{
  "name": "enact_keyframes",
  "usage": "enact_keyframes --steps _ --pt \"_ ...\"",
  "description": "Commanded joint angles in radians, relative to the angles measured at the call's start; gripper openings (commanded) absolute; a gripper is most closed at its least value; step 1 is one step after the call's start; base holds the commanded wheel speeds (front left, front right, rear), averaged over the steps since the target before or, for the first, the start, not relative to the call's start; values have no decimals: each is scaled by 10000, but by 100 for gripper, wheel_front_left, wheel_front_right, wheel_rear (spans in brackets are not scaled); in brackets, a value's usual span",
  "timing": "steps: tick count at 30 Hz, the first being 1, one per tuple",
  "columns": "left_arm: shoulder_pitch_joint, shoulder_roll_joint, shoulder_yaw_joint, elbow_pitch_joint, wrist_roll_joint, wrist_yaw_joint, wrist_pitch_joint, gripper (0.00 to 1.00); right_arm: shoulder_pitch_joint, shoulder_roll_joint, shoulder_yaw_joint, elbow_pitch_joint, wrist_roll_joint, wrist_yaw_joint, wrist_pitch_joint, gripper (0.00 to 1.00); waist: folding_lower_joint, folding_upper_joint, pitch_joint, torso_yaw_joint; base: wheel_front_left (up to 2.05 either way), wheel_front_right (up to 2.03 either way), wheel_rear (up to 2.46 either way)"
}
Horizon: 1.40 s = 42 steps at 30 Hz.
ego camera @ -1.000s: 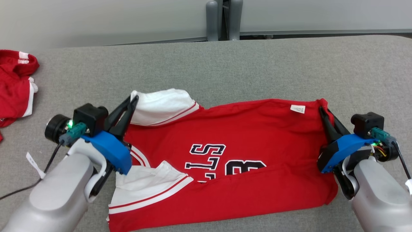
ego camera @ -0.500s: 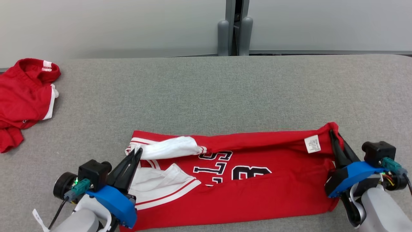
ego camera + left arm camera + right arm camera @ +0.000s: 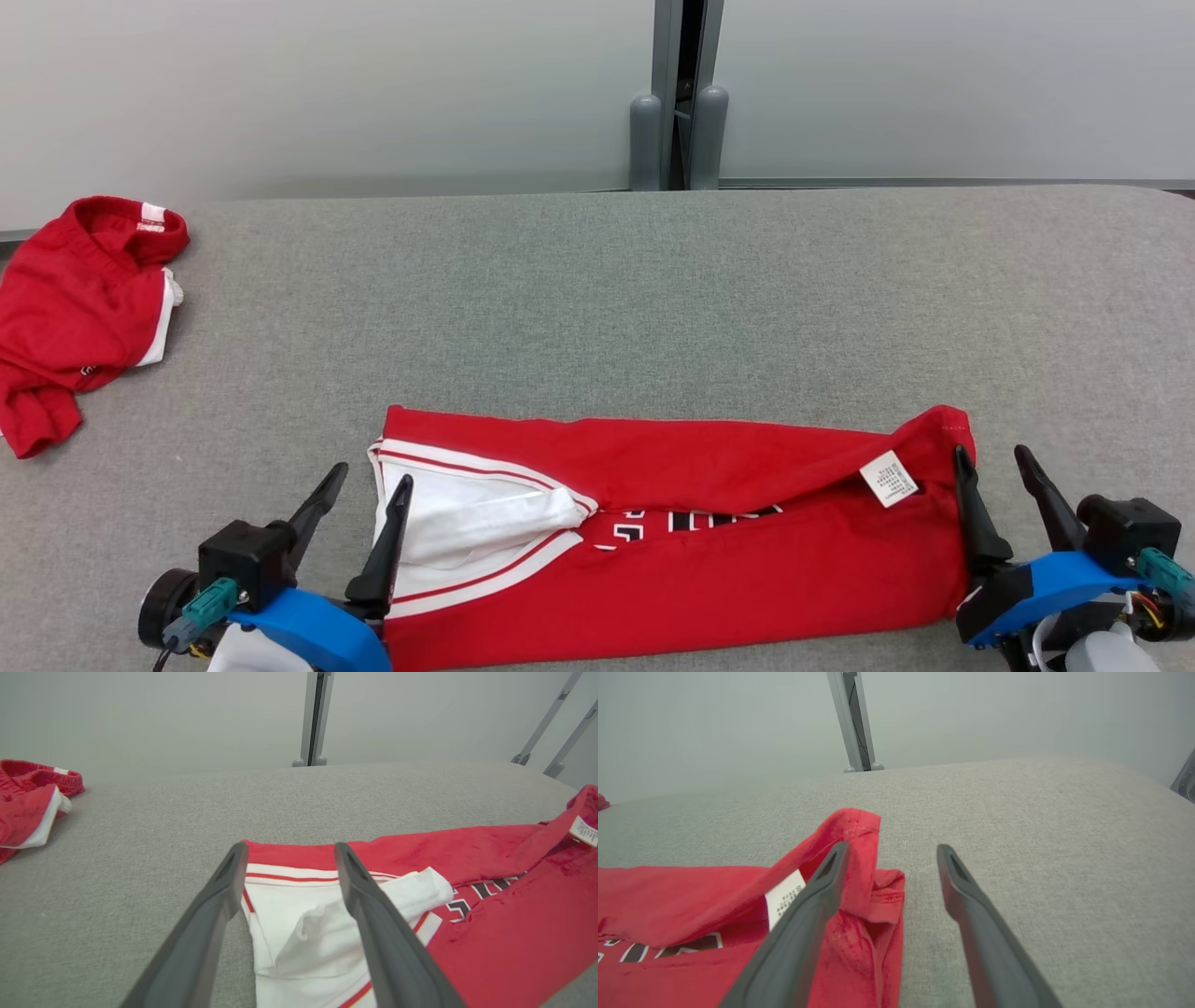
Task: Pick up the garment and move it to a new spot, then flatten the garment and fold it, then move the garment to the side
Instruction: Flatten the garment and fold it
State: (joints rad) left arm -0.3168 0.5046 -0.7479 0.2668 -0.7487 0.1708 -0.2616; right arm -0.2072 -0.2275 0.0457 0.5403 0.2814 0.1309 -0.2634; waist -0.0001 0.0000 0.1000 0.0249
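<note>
The garment (image 3: 709, 569), a red jersey with white sleeves and dark lettering, lies folded lengthwise into a long band near the front of the grey table (image 3: 597, 308). At its sleeve end stands my left gripper (image 3: 369, 485), open, with the white sleeve (image 3: 299, 926) lying between and under its fingers. My right gripper (image 3: 994, 467) is open at the hem end, its left finger resting against the raised red corner (image 3: 857, 835) beside the white care label (image 3: 784, 896). Nothing is held.
A second red and white garment (image 3: 79, 308) lies crumpled at the table's far left edge. Behind the table are a pale wall and a grey upright post (image 3: 677, 93). Bare grey table surface stretches beyond the jersey.
Both grippers have drawn the jersey's far edge toward me over the rest, folding it, then opened and let go. The head view has tilted up, showing more of the wall.
</note>
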Motion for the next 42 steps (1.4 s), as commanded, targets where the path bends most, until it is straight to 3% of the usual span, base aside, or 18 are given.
enact_keyframes --steps 1,8,13,21,29,37,38,39,40,42 --pt "297 -37 311 -137 258 159 -44 100 243 60 -98 -151 -43 -5 -9 100 1 0 -42 -9 0 0 0" --pt "1275 -751 2446 -905 1844 524 -44 100 396 155 -378 -1341 -186 -4 -8 100 1 0 -150 -24 0 0 0" --pt "1795 -1360 3594 -1383 2796 383 -44 100 22 213 -408 -1348 -307 -4 -8 100 1 0 -136 -22 0 0 0" --pt "2292 -2927 5700 -1717 4241 -443 -43 100 -456 472 -573 389 -527 -4 552 100 1 0 -9 247 0 0 0" --pt "2529 -3791 6712 -1526 5067 -1284 -38 100 -465 607 -484 1720 -378 -4 494 100 1 0 51 251 0 0 0" --pt "2492 -4244 7482 -1390 5672 -1883 -37 100 -780 804 -181 2916 -170 -4 251 100 1 0 50 194 0 0 0" --pt "2476 -4284 7554 -1371 5721 -1933 -37 100 -812 846 -81 3001 -98 -4 241 59 1 0 48 190 0 0 0" --pt "2467 -4315 7612 -1356 5787 -1994 -37 100 -838 875 1 3077 -18 -4 209 27 1 0 44 183 0 0 0" --pt "2460 -4346 7658 -1344 5831 -2032 -37 100 -866 870 69 3131 71 -4 195 3 1 0 41 178 0 0 0" --pt "2455 -4395 7724 -1310 5927 -2109 -37 100 -959 802 171 3172 226 -4 138 0 1 0 32 170 0 0 0"
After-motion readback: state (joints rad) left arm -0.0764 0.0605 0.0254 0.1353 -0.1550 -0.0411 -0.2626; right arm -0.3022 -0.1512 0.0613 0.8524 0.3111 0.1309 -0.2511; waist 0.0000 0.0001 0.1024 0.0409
